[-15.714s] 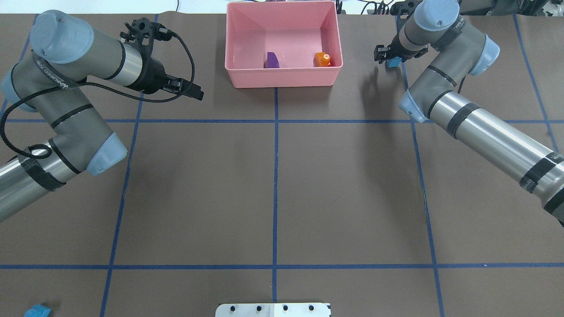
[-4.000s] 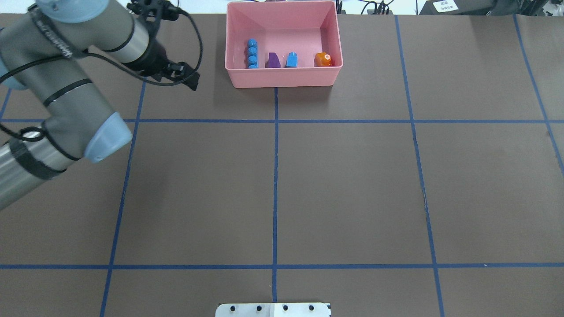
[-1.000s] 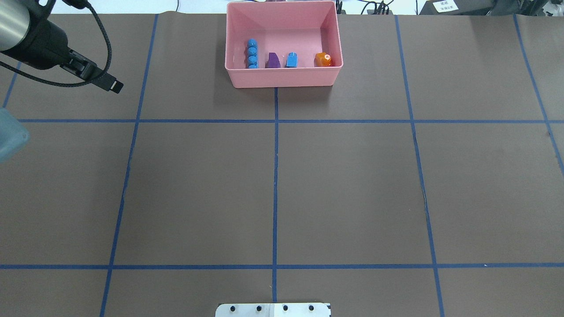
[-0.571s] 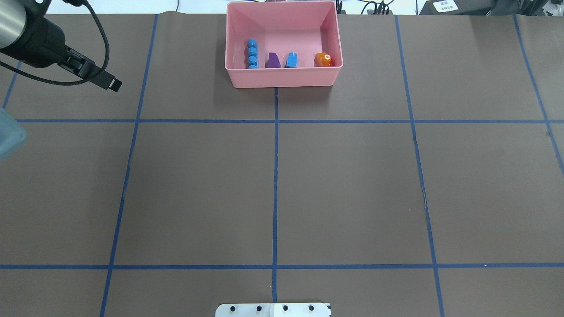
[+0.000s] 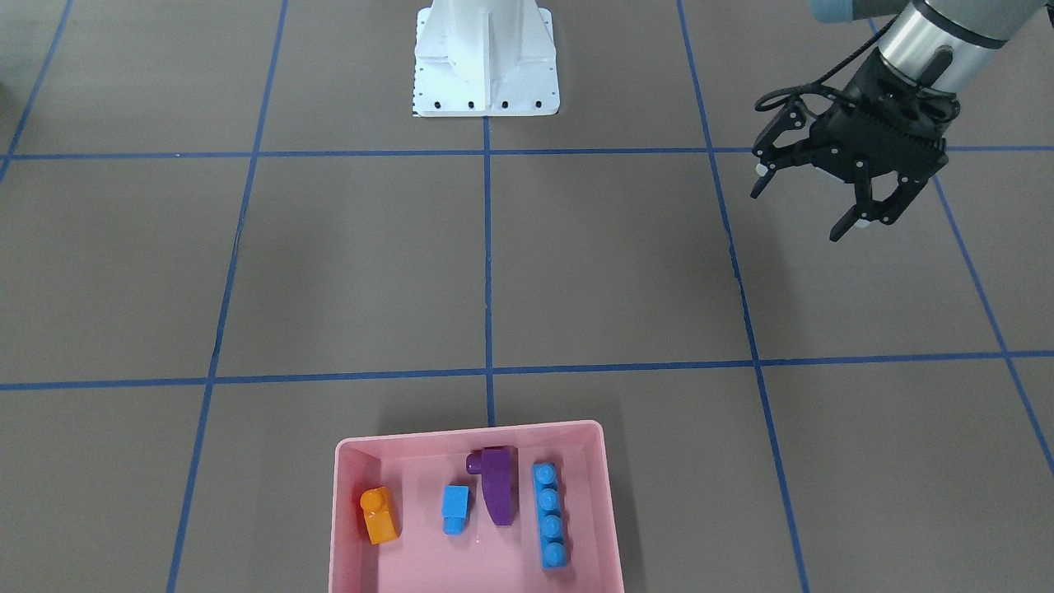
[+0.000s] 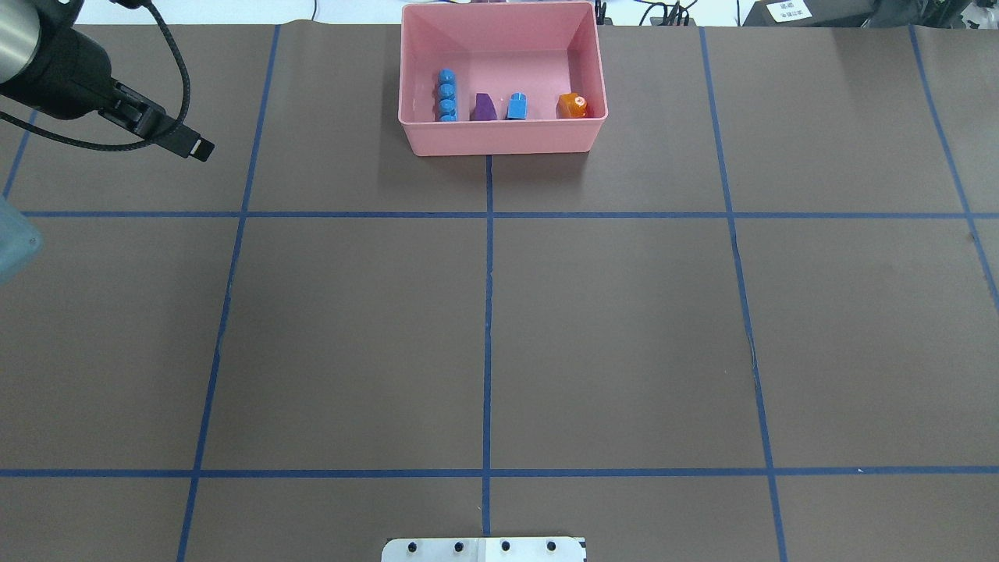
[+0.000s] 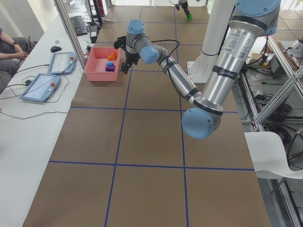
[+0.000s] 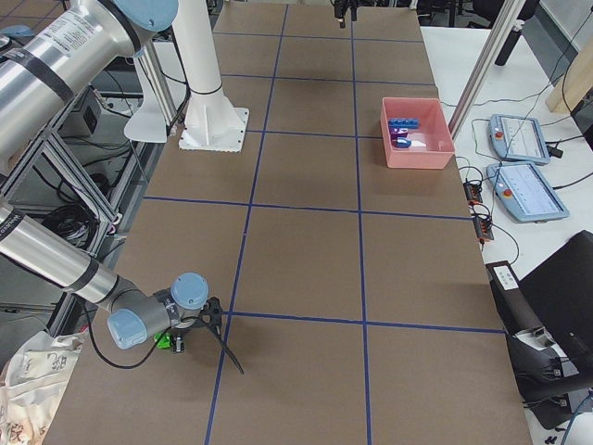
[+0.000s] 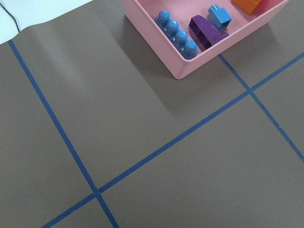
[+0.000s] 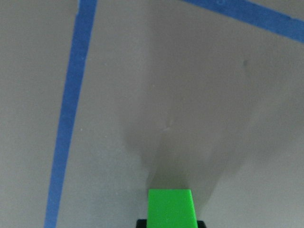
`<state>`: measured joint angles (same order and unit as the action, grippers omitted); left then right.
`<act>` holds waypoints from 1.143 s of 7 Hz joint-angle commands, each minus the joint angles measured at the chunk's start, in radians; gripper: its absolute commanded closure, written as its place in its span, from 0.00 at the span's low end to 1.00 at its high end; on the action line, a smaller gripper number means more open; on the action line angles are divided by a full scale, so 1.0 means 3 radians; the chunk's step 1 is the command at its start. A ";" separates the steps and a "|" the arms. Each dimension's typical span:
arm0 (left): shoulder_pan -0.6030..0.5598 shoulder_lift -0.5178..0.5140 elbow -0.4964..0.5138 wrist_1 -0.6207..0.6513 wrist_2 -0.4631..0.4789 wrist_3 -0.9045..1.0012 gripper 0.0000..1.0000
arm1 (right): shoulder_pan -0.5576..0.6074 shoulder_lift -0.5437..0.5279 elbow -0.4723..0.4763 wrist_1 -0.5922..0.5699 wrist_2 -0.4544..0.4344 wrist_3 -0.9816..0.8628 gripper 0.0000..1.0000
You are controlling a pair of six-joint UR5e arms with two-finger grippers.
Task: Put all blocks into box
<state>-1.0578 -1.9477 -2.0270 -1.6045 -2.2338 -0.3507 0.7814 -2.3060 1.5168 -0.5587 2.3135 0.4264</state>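
The pink box (image 5: 469,429) (image 6: 499,142) (image 9: 153,37) holds the orange block (image 5: 379,515), the small blue block (image 5: 454,506), the purple block (image 5: 496,491) and the long blue block (image 5: 549,515). My left gripper (image 5: 794,217) hangs open and empty above the table, well away from the box. The green block (image 10: 171,208) (image 8: 165,341) (image 7: 189,17) is far from the box, on the robot's right end of the table. My right gripper (image 8: 172,339) is down on it, with black finger parts tight against both its sides.
The white robot base (image 5: 486,58) (image 6: 484,549) stands at the table's robot side. A black cable (image 6: 175,70) loops off the left wrist. Tablets (image 7: 40,87) lie on a side table behind the box, where a person's arm (image 7: 9,47) rests.
Since the oldest frame the small blue and long blue blocks have landed in the box and the right arm has left the overhead view. Over the last second the left wrist drifted slightly.
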 commanded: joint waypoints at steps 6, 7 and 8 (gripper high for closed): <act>-0.0002 0.0121 0.0033 0.0072 -0.0004 0.0003 0.00 | 0.1423 -0.0158 0.0674 0.0564 -0.0063 0.0000 1.00; -0.0002 0.0248 0.0028 0.0077 0.0001 0.0034 0.00 | 0.1728 0.0131 0.0772 0.0331 0.0039 0.0010 1.00; -0.0002 0.0310 0.0043 0.0077 0.0001 0.0044 0.00 | 0.1939 0.0554 0.0940 -0.0229 0.0146 0.0010 1.00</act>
<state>-1.0585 -1.8843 -2.0174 -1.5822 -2.2340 -0.3431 1.2704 -2.2702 1.7413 -0.4708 2.3214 0.4283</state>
